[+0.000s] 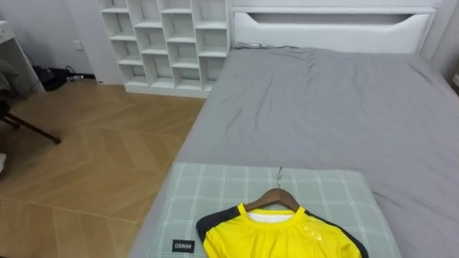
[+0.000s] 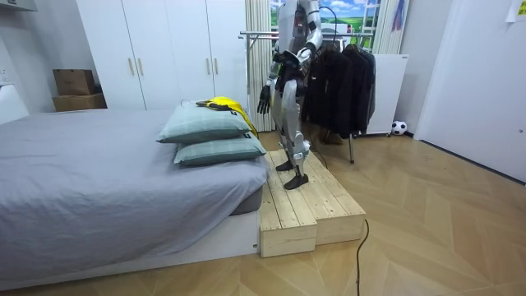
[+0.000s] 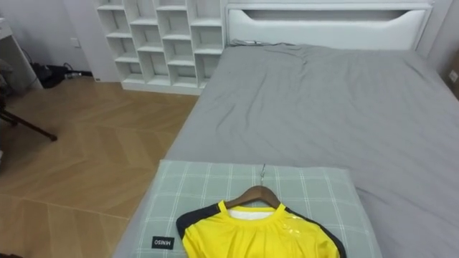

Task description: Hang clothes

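One yellow shirt (image 1: pixel 280 236) on one wooden hanger (image 1: pixel 277 196) lies flat on the top pillow (image 1: pixel 215 193). This is the upper of two pillows stacked at the near end of the grey bed (image 1: pixel 323 100); the lower pillow (image 2: pixel 218 151) shows in the room view. The hanger's hook points toward the headboard.

The robot stands upright on one wooden platform (image 2: pixel 312 205), just beside the pillows and facing the bed. The right robot hand (image 2: pixel 264 99) hangs by its thigh, near the shirt but apart from it, with fingers loosely spread and holding nothing.

One rack (image 2: pixel 256 34) with dark clothes stands behind the robot. One white shelf (image 1: pixel 165 43) stands left of the bed.
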